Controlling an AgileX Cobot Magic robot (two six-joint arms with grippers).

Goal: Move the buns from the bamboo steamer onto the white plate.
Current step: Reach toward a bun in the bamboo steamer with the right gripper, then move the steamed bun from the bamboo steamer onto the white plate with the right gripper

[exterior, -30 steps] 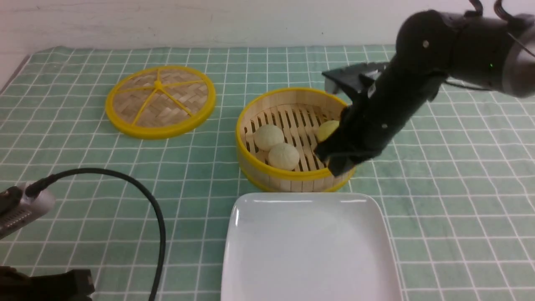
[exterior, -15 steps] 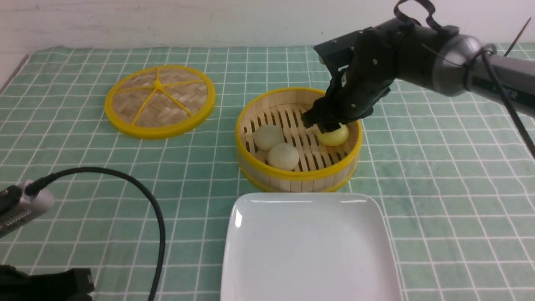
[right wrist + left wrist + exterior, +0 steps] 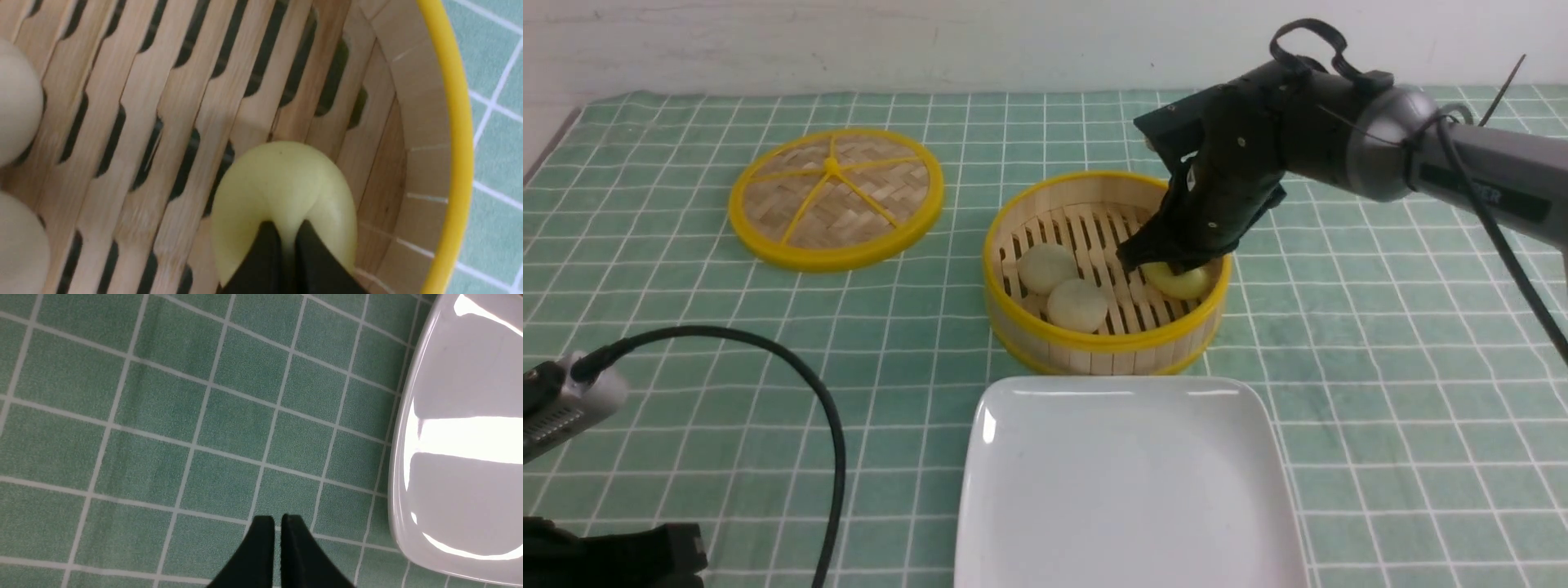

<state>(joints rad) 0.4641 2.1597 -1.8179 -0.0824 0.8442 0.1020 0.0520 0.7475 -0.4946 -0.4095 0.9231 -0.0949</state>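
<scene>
The surface [image 3: 1380, 367] is covered edge to edge with a green cloth [image 3: 686, 269] ruled in white squares. Behind it rises a plain pale wall [image 3: 931, 41].

The steamer [image 3: 1094, 347] stands near the middle of the surface with its top open. Its flat woven lid [image 3: 836, 198] lies to the steamer's left and a little farther back, well apart from it. The plate [image 3: 1127, 490] sits just in front of the steamer and has nothing on it. Its near edge is cut off by the bottom of the front view.

All three buns lie on the slatted floor of the steamer. The two cream buns [image 3: 1048, 267] [image 3: 1077, 305] touch each other on its left half. The yellow bun [image 3: 1180, 282] rests by its right wall.

The right arm [image 3: 1339, 139] reaches in from the steamer's right and hides the far right part of the rim. The right tool [image 3: 1152, 263] points down into the steamer, and from the front its tips are lost against the dark body. The right wrist view shows them nearly together [image 3: 288, 228], pinching a fold of the yellow bun [image 3: 282, 188], whose skin dimples around them.

The left tool [image 3: 278, 520] hangs over bare cloth to the front left of the steamer, beside the plate's left edge [image 3: 402, 465]. Only a thin slit shows between its tips, and it holds nothing.

A black cable [image 3: 825, 425] arcs across the cloth at the steamer's front left. The grey and black parts it joins are cut off at the corner and hard to make out.
</scene>
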